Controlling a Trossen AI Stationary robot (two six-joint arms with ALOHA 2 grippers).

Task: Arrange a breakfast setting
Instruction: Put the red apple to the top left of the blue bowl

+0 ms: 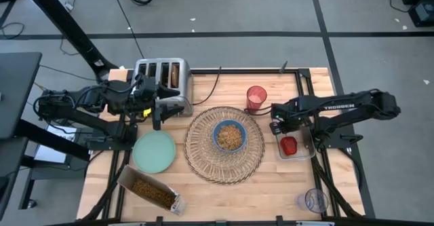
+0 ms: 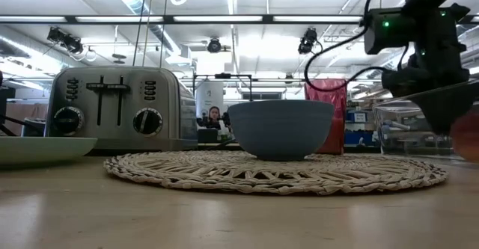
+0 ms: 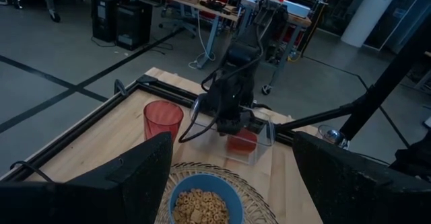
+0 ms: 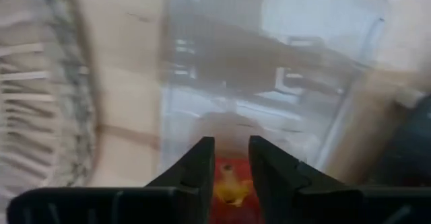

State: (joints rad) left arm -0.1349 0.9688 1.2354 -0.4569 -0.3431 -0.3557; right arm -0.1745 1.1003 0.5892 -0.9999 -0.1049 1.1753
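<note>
A woven placemat lies at the table's middle with a blue bowl of cereal on it. A pale green plate lies left of the mat and a red cup stands at its far right. A small red fruit is in the clear tray. My right gripper reaches down into the tray and is slightly open above the fruit. My left gripper is open and empty beside the toaster, where a toast slice stands in a slot. No spoon shows. My right gripper has the red fruit just beyond its two fingertips, which stand only a narrow gap apart. The fingers point almost straight down into the tray. The fruit sits low in the tray; whether it rests on the tray floor I cannot tell.
An open cereal box lies at the near left. A clear cup stands at the near right corner. The toaster's cable runs along the far side behind the mat. The tray's walls stand around my right gripper.
</note>
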